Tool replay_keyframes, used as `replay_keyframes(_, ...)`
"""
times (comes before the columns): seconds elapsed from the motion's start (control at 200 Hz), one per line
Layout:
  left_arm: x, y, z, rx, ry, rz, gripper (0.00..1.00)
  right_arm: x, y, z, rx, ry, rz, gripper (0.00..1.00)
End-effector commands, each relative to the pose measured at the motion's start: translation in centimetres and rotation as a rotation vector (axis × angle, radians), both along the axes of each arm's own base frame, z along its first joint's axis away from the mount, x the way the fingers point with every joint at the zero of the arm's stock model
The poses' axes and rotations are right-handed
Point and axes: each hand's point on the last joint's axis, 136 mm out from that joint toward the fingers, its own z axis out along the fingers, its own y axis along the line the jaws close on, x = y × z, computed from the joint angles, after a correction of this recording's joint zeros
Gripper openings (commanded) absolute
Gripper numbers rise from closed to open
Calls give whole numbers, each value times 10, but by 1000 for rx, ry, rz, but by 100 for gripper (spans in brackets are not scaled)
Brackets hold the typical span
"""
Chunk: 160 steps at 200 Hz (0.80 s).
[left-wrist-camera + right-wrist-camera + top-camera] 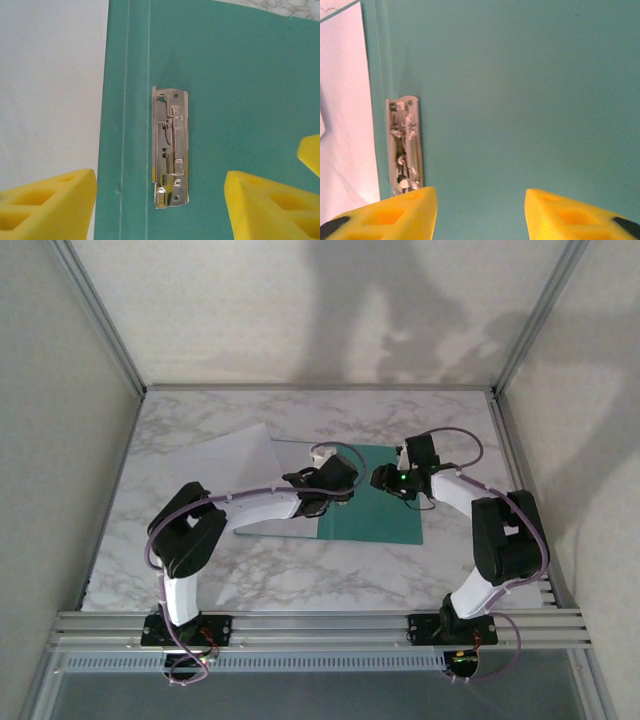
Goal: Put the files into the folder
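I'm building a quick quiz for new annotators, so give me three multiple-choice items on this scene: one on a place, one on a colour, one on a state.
1. Where on the folder is the metal clip?
A. at the leaf's outer edge
B. right beside the fold lines
C. across a corner

2. What colour is the folder?
A. teal-green
B. red
C. brown

3. How does the right gripper stand?
A. shut on the clip
B. shut on the folder's edge
C. open, with nothing between its fingers

Key:
1 B: the left wrist view shows the clip running along the creases.
2 A: every view shows the card as teal-green.
3 C: in the right wrist view the yellow fingers are apart over the bare card.
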Motion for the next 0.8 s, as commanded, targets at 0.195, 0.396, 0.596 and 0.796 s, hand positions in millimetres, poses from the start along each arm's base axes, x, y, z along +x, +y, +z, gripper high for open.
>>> replay_keyframes(0.195, 7, -6, -8, 5, 6, 99, 52, -2, -15, -4, -27, -75, 4, 48)
replay_keyframes(0.396, 7, -14, -22, 1, 56, 98, 43, 1, -17, -11, -21, -86, -24, 48)
replay_keyframes(0.596, 6, -18, -36, 23, 98, 89, 31, 1, -17, -19, -14, -59, -41, 48)
replay_keyframes(0.796, 4, -15, -50, 92, 140, 85, 29, 1, -16, -25, -11, -31, -42, 48)
